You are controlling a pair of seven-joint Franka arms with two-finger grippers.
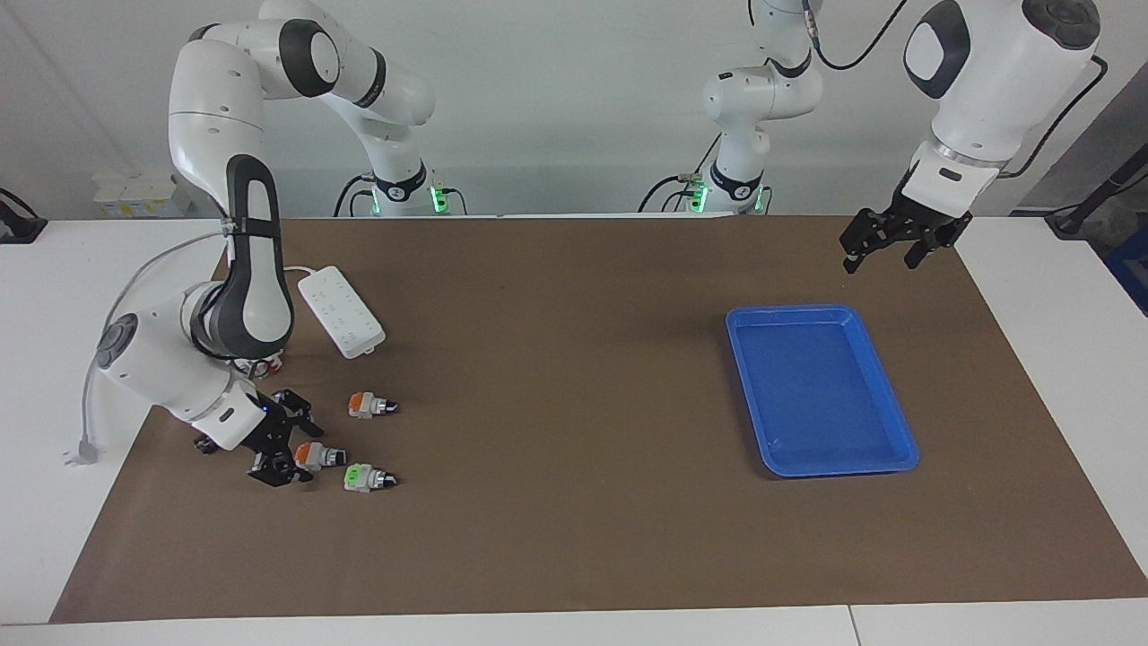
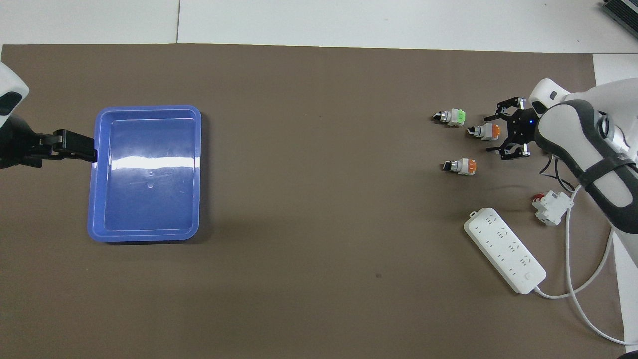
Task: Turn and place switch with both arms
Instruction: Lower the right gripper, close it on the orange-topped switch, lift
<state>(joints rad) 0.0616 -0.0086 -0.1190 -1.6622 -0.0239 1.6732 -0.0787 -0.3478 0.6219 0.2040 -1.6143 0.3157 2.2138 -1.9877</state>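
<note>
- Right now my right gripper point(image 1: 289, 446) is low on the mat with its fingers apart on either side of the orange end of the switch point(image 1: 316, 455), which lies on its side between two other switches toward the right arm's end of the table; no grip yet, as far as I can tell.
- If I close off-centre, the body could roll or squirt out toward the green-faced switch point(image 1: 366, 478) just beside it.
- My lower finger may drag on the brown mat point(image 1: 574, 413).
- My left gripper point(image 1: 883, 244) waits, open, in the air near the blue tray point(image 1: 904, 446).
- A power strip point(image 1: 341, 310) lies nearer the robots; plain white wall behind the arm bases.
</note>
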